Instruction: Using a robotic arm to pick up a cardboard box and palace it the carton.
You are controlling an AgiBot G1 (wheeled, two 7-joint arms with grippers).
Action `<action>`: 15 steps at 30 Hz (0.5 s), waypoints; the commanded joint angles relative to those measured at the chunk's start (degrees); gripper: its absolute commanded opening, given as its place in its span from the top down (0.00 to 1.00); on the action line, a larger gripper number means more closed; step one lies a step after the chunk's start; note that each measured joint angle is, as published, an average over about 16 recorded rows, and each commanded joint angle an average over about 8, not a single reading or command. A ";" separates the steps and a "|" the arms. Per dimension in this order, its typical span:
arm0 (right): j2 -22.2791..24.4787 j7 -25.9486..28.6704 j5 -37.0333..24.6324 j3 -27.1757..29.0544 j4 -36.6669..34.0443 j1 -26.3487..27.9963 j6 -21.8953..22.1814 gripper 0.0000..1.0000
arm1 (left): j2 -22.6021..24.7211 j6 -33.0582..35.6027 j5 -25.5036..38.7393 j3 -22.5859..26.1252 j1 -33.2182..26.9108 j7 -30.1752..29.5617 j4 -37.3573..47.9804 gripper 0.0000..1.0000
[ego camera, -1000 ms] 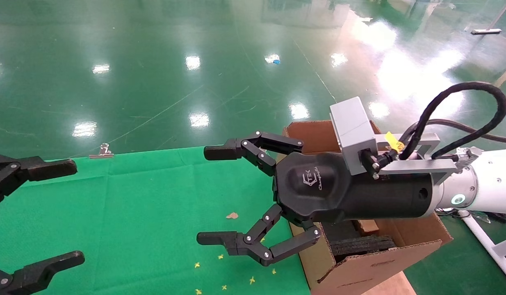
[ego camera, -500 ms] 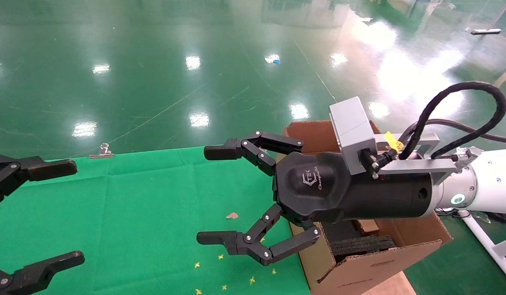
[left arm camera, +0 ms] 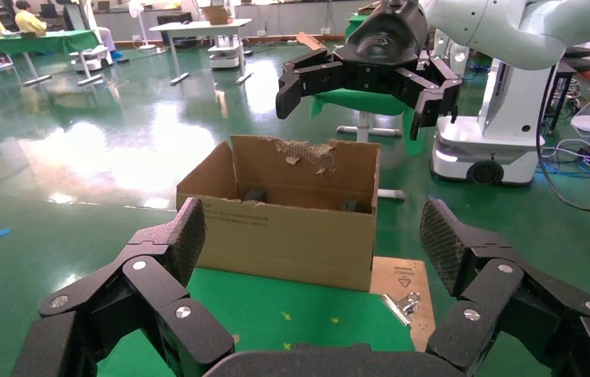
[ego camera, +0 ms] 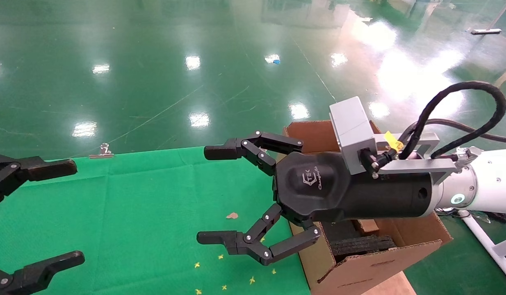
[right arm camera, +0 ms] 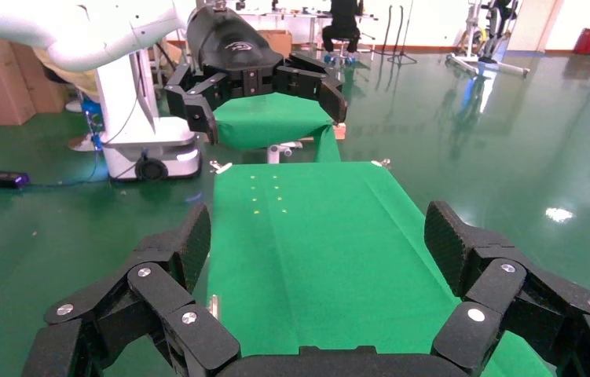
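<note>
- Head view: the right hand [ego camera: 214, 196], on its white-tubed robotic arm [ego camera: 486, 180], hangs over the right edge of the green-clothed table [ego camera: 134, 213], its fingers [ego camera: 222, 152] spread wide and grasping nothing. A grey camera block [ego camera: 351, 127] and a looping black cable [ego camera: 462, 106] sit on top of the wrist.
- Just behind and under that arm stands the carton [ego camera: 372, 266], flaps up, off the table's right edge, with black foam [ego camera: 361, 245] showing inside (the slim cardboard box itself I can't make out anywhere).
- The left hand [ego camera: 35, 213] is at the table's left edge, released too, nothing between its fingers. A metal binder clip [ego camera: 101, 152] pins the cloth at the far edge.
- Left wrist view: the left hand's own fingers [left arm camera: 162, 263] frame the carton [left arm camera: 284, 228], whose far flap has a torn, ragged edge; the right hand [left arm camera: 366, 78] hovers above it, splayed.
- Right wrist view: the right hand's open fingers [right arm camera: 162, 267] frame the bare green table [right arm camera: 315, 236], with the left hand [right arm camera: 264, 75] at its far end.
</note>
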 commanded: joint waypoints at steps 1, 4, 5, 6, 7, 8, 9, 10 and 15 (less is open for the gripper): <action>0.00 0.00 0.00 0.00 -0.01 0.01 0.00 0.00 | 0.00 0.00 0.00 0.00 0.00 0.00 0.00 0.00; 0.00 0.00 0.00 -0.01 -0.01 0.01 0.00 0.00 | 0.00 0.00 0.00 0.00 0.00 0.00 0.00 0.00; 0.00 0.00 0.00 -0.01 -0.01 0.01 0.00 0.00 | 0.00 0.00 0.00 0.00 0.00 0.00 0.00 0.00; 0.00 0.00 0.00 -0.01 -0.01 0.01 0.00 0.00 | 0.00 0.00 0.00 0.00 0.00 0.00 0.00 0.00; 0.00 0.00 0.00 -0.01 -0.01 0.01 0.00 0.00 | 0.00 0.00 0.00 0.00 0.00 0.00 0.00 0.00; 0.00 0.00 0.00 -0.01 -0.01 0.01 0.00 0.00 | 0.00 0.00 0.00 0.00 0.00 0.00 0.00 0.00; 0.00 0.00 0.00 -0.01 -0.01 0.01 0.00 0.00 | 0.00 0.00 0.00 0.00 0.00 0.00 0.00 0.00; 0.00 0.00 0.00 -0.01 -0.01 0.01 0.00 0.00 | 0.00 0.00 0.00 0.00 0.00 0.00 0.00 0.00; 0.00 0.00 0.00 -0.01 -0.01 0.01 0.00 0.00 | 0.00 0.00 0.00 0.00 0.00 0.00 0.00 0.00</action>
